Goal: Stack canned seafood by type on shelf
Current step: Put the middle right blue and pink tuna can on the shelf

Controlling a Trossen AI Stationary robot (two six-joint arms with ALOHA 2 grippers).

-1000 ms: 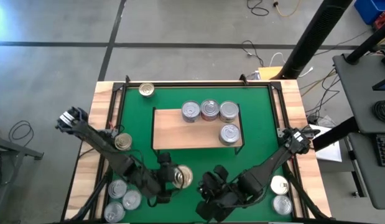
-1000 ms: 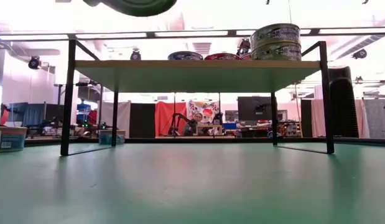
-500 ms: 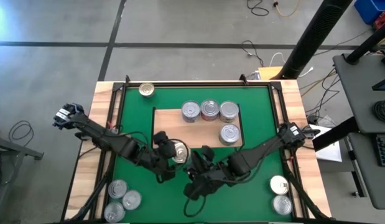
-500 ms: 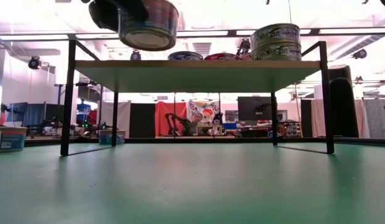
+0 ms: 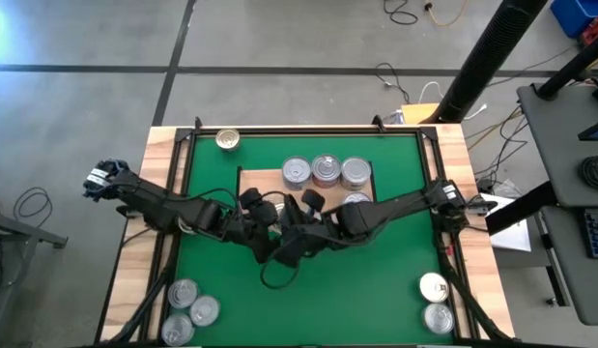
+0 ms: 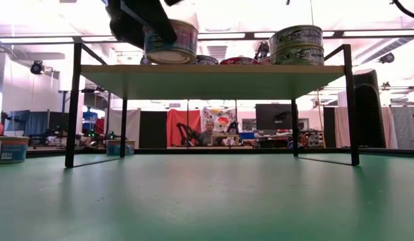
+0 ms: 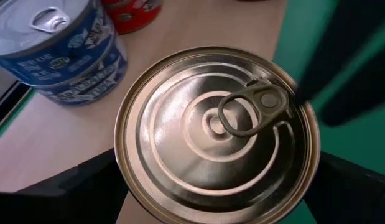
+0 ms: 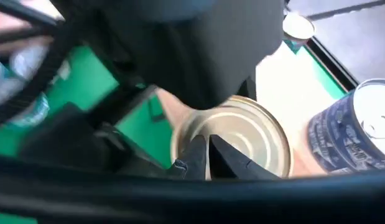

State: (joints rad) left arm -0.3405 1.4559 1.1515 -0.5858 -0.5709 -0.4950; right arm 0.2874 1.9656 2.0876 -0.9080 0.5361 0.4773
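Observation:
A gold-toned tin (image 7: 211, 124) with a pull-tab lid sits in my left gripper (image 7: 214, 183), over the near left part of the light-wood shelf (image 5: 270, 186). In the low view the tin (image 6: 170, 41) is upright at the board's top. My right gripper (image 8: 208, 152) is shut, with its tips over this tin's lid (image 8: 254, 134). Three tins (image 5: 326, 171) stand in a row along the shelf's far edge. A two-high stack (image 6: 295, 44) stands on the shelf's right part. In the high view both grippers meet over the shelf's near edge (image 5: 279, 227) and hide the held tin. My left gripper pinches the gold tin by its side wall, one finger (image 7: 74, 186) on each side, slanting down from the table's left. The tin is upright, lid up, its base level with the shelf board (image 6: 193, 67). I cannot tell whether it rests there. My right gripper's shut tips hover by the lid's pull tab (image 7: 254, 106), and I cannot tell whether they touch it.
A blue-labelled tin (image 7: 68, 56) and a red one (image 7: 130, 12) stand on the shelf just beyond the held tin. One loose tin (image 5: 227, 140) is at the mat's far left. Three more (image 5: 187, 309) are at the near left and two (image 5: 435, 302) at the near right.
My left gripper has carried the gold tin from the near middle of the mat toward the far edge, onto the shelf's near left part. In the low view the tin has come down and levelled at the board. My right gripper has followed from the near edge toward the tin.

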